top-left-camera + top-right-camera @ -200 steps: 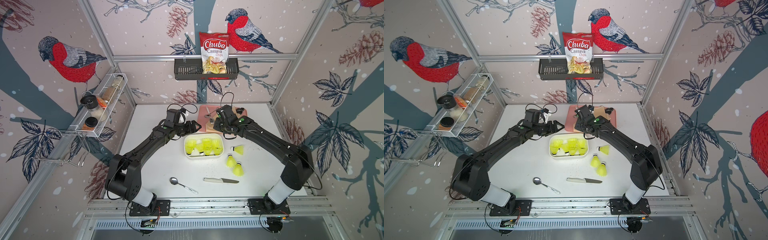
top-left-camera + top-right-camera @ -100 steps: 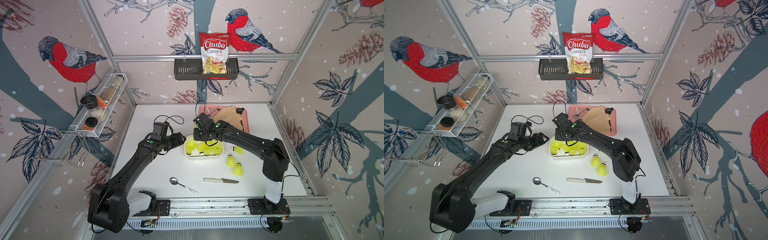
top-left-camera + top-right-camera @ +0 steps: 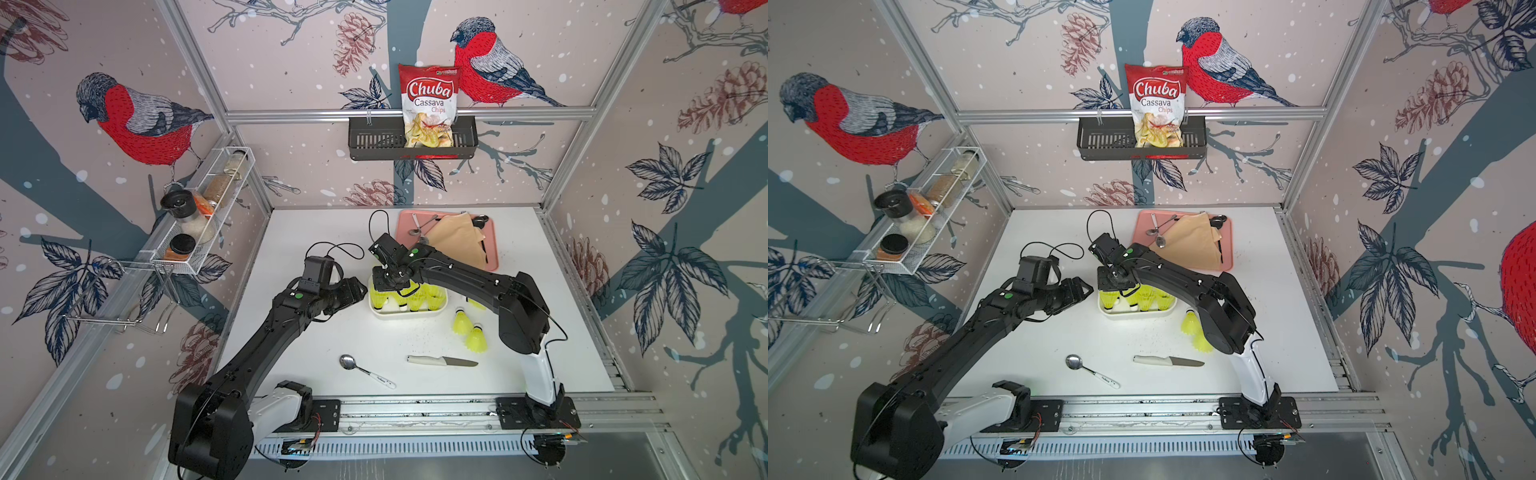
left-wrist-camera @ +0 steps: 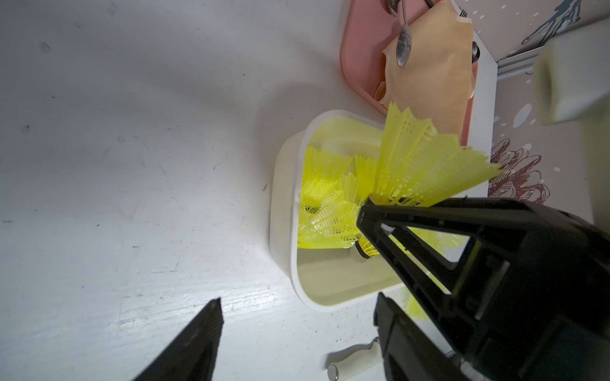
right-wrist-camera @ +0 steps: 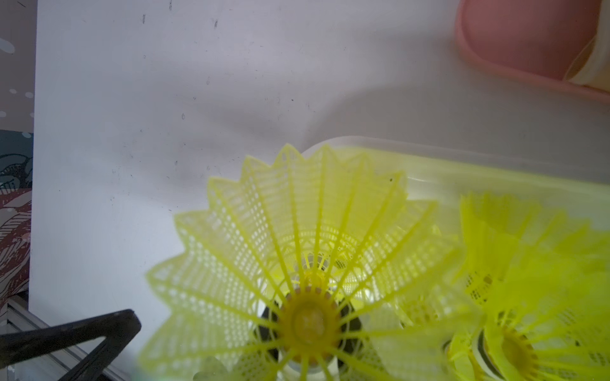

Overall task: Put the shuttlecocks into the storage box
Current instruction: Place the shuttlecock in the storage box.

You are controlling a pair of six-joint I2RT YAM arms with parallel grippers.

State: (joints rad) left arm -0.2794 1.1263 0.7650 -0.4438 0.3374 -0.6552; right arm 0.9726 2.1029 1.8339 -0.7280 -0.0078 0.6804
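Shuttlecock (image 4: 425, 165), neon-yellow mesh skirt, hangs tip-down over the storage box (image 4: 280, 184), skirt flaring upward, pinched by the right gripper (image 4: 368, 212); left gripper (image 4: 297, 301) gapes wide, empty.

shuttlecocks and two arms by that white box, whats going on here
The robot is filling the storage box. The right gripper is shut on a held shuttlecock, gripped near its tip with the skirt up, over the end of the box nearest the left arm. The left gripper is open and empty, beside that same end. Several boxed shuttlecocks already sit inside, and at least two loose shuttlecocks stand on the table next to the box.
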